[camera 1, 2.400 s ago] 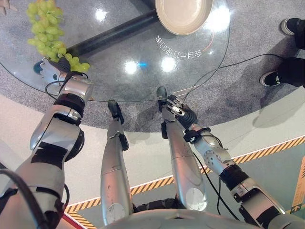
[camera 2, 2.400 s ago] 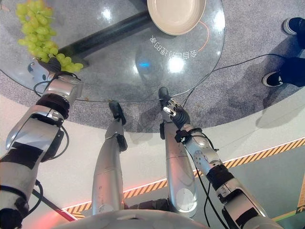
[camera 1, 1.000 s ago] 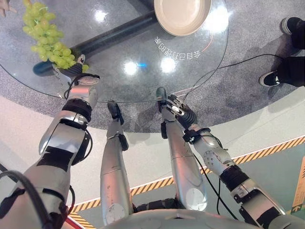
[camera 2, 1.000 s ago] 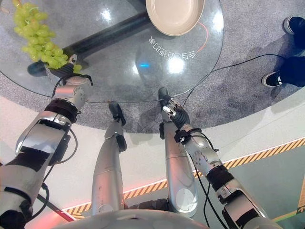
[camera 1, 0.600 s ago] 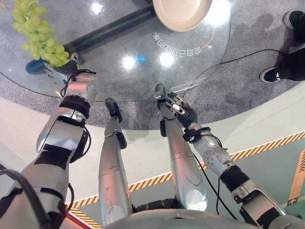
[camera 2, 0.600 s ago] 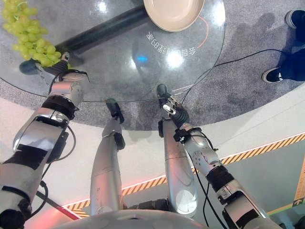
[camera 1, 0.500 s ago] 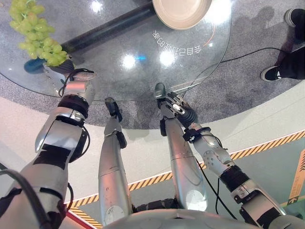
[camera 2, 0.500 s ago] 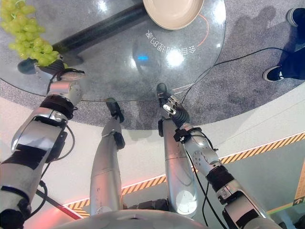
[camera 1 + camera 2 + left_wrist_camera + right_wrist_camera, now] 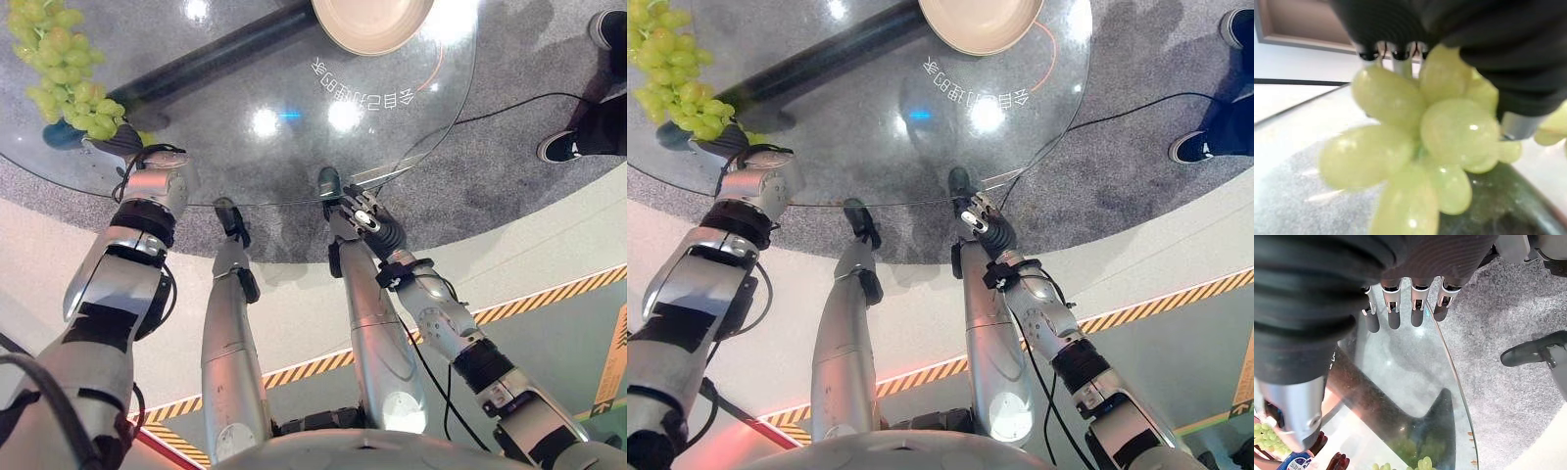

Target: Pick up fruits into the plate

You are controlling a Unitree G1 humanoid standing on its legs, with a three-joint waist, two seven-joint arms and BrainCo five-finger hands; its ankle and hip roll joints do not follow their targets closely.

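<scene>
Green grapes (image 9: 61, 69) sit clasped in the left hand (image 9: 147, 181); carry them level rightward to the plate (image 9: 372, 24). Right hand (image 9: 982, 223) relaxed.

Left hand and grapes shift toward 9 o'clock on the glass table

Compared with a second ago, the left hand (image 9: 125, 147), fingers curled round the lower end of the bunch of pale green grapes (image 9: 61, 67), now sits nearer the round glass tabletop's (image 9: 294, 147) edge at 9 o'clock. The bunch moves with it toward 10 o'clock, and its upper end now runs off the left eye view's top corner.
</scene>
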